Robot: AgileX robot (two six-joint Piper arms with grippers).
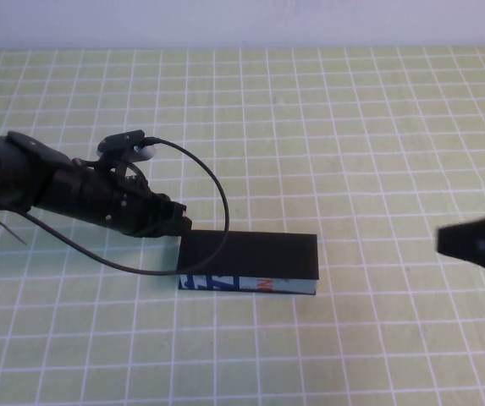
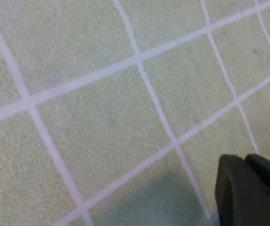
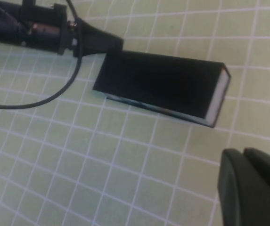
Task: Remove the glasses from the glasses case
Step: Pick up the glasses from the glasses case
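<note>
Case (image 1: 250,254) lies crosswise between left hand (image 1: 177,222) and right hand (image 1: 445,241).

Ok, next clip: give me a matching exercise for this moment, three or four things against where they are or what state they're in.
Things:
1. glasses case
2. left gripper
3. right gripper
4. table mat

Places or states:
A. at the case's left end
B. lid shut, lying flat at the middle
C. pale green with a white grid
D. off to the right, apart from the case

Pairs: 1-B, 2-A, 3-D, 4-C
</note>
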